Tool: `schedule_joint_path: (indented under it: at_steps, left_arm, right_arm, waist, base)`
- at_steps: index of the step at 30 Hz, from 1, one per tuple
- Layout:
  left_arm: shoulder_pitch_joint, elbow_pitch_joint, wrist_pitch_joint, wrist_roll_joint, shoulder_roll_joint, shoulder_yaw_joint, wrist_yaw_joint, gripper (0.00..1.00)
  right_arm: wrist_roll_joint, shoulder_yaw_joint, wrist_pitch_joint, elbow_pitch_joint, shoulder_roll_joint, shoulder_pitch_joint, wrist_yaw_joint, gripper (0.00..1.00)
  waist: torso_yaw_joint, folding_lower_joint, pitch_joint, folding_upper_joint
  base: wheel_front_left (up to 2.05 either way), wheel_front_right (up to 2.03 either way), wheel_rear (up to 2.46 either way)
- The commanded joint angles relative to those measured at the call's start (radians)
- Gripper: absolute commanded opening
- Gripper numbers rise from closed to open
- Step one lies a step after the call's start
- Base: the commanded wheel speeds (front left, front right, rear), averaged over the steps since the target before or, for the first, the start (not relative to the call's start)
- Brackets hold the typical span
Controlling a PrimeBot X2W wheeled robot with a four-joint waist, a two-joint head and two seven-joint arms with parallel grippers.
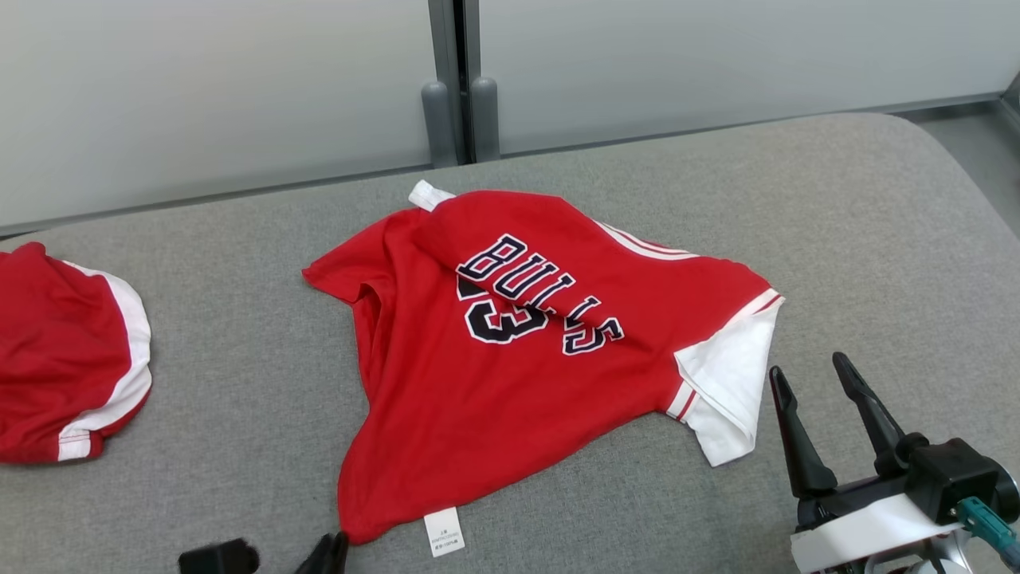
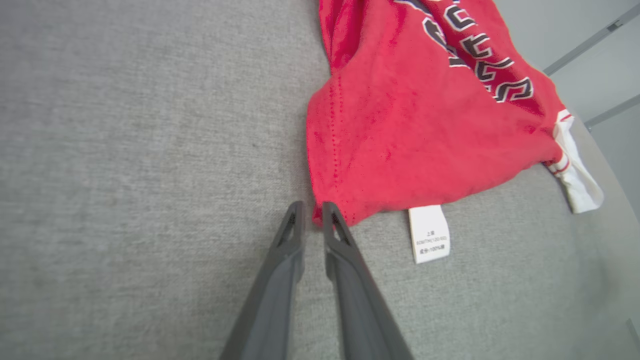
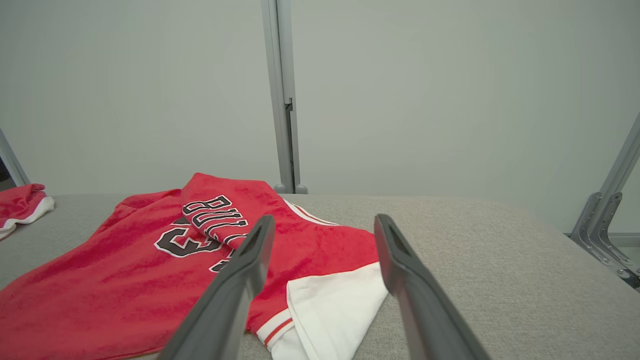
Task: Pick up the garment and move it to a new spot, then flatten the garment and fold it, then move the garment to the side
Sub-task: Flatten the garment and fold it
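A desk [image 1: 837, 207] covered in grey woven fabric, rounded at its far right corner, carries two garments. A red Bulls jersey [image 1: 494, 399] lies rumpled near the middle, its upper part folded over so the dark lettering runs at a slant. Its white sleeve [image 1: 729, 383] points right, and a white care label [image 1: 444, 532] sticks out from the near hem. Well apart, at the left edge, lies a second red garment [image 1: 56, 351] with white trim.

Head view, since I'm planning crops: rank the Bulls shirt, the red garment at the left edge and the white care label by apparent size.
1. Bulls shirt
2. red garment at the left edge, partly out of frame
3. white care label
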Motion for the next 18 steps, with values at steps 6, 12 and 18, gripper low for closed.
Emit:
schedule_joint_path:
  at_steps: [6,12,18]
  left_arm:
    - [0.085,-0.007,-0.048,-0.014,0.041,0.081,0.089,1.0]
    - [0.06,-0.196,-0.071,0.05,0.077,0.17,0.113,1.0]
    - [-0.168,-0.255,0.064,0.167,0.018,0.015,0.057,1.0]
  right_arm:
    - [-0.003,0.004,-0.005,-0.008,-0.017,0.02,0.0,1.0]
    - [-0.005,-0.007,-0.005,-0.026,-0.023,0.016,0.0,1.0]
    - [-0.001,-0.008,-0.005,-0.038,-0.013,-0.033,0.0,1.0]
  waist:
    - [-0.01,0.0,-0.033,0.0]
    - [-0.043,0.0,-0.006,0.0]
    - [-0.123,0.0,0.058,0.0]
  base:
    - [0.0,0.0,0.0]
    - [0.0,0.0,0.0]
    - [0.0,0.0,0.0]
